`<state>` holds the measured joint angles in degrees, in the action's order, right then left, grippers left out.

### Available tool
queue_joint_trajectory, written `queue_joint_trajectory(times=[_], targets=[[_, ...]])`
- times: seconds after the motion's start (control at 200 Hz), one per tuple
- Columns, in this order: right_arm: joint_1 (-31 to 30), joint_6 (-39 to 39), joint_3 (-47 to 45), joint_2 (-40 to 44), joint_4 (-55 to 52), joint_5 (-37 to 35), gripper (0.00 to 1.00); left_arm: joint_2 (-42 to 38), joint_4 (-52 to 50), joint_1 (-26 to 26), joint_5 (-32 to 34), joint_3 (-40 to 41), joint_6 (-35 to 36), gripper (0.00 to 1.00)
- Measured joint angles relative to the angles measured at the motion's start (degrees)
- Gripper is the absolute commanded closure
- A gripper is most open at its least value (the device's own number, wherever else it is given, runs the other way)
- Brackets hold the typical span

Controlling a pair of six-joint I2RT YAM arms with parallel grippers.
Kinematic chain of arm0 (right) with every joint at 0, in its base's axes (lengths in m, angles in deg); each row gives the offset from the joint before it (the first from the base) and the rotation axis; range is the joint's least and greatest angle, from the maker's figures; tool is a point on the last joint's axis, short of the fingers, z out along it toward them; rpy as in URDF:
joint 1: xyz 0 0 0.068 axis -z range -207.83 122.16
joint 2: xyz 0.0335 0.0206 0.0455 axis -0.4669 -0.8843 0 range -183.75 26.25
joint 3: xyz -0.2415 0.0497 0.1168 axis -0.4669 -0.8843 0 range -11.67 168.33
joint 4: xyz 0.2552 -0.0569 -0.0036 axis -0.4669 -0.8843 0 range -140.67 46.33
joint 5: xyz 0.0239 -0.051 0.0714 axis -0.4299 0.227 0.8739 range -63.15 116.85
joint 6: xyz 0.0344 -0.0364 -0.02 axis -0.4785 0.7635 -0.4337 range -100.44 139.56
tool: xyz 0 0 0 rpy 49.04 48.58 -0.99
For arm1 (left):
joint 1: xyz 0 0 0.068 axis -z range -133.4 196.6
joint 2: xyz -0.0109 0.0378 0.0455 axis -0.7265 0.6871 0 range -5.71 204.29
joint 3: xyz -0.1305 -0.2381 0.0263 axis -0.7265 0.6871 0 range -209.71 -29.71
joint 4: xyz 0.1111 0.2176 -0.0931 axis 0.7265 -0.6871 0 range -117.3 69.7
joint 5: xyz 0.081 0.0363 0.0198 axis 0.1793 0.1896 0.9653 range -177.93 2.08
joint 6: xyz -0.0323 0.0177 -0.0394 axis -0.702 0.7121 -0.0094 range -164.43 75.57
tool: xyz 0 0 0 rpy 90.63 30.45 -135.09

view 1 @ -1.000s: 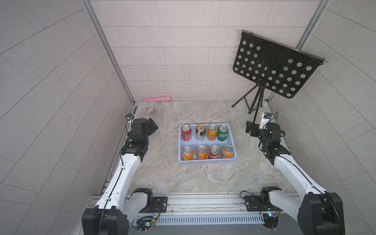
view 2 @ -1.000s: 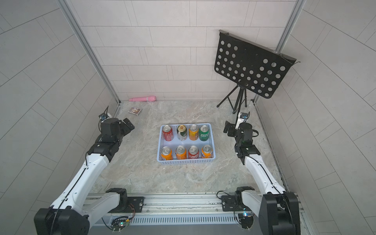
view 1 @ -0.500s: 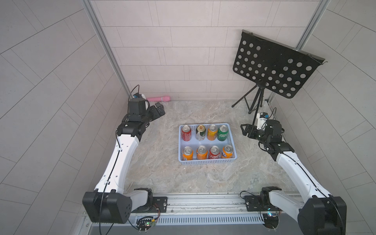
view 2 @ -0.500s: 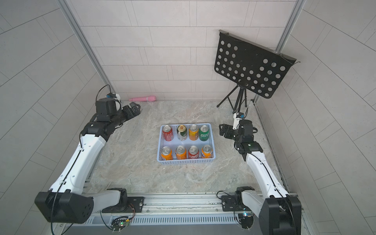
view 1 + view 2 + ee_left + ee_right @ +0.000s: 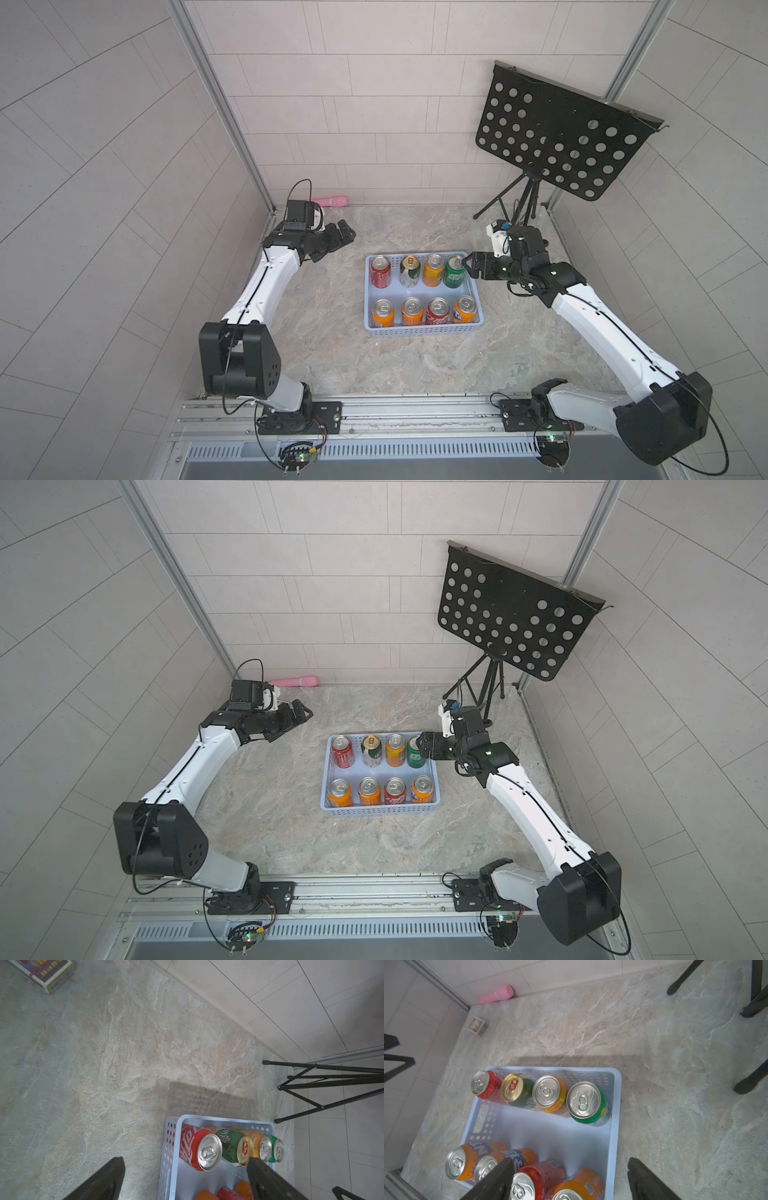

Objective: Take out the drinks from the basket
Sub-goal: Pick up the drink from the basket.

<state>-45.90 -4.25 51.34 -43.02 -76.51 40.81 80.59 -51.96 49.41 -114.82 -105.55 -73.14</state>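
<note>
The eight drinks (image 5: 434, 272) are all standing upright in the basket (image 5: 419, 331), two rows of four, in the middle of both top views. The one that matters is the green can (image 5: 455, 272) at the right end of the upper row, its long axis running straight up. The right gripper (image 5: 468, 267) is hovering just to its right, about level with its top and pointing left at it, jaws spread with nothing between them. From the right wrist the can is lying ahead of the fingers (image 5: 496, 1178), not yet between them. I'd judge the right arm, being much the nearer, is the one lining up for it. The left gripper (image 5: 344, 235) is hanging spread and empty too, well apart toward the upper left. The red can (image 5: 193, 1145) is showing white Coca-Cola script, the gold-topped can (image 5: 228, 1145) Chinese characters, and the orange cans (image 5: 473, 1153) blue lettering that looks like Fanta; the rest I cannot read.
</note>
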Motion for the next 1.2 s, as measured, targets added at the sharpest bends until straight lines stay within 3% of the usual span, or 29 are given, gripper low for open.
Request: queue_joint_trajectory(times=[0.18,0.655,1.196], targets=[[-3.1,0.9,-0.2,-0.7,-5.9,-3.5,0.01,-1.7,-1.1,2.0,0.4,0.2,1.7,0.0],[-9.6,1.9,-0.2,-0.2,-18.3,-7.8,0.08,-3.0,-5.2,7.0,3.2,0.3,5.2,0.0],[-13.1,1.0,0.0,-7.0,-20.0,-9.1,0.11,-2.6,-6.1,8.2,4.5,0.3,5.9,0.0]])
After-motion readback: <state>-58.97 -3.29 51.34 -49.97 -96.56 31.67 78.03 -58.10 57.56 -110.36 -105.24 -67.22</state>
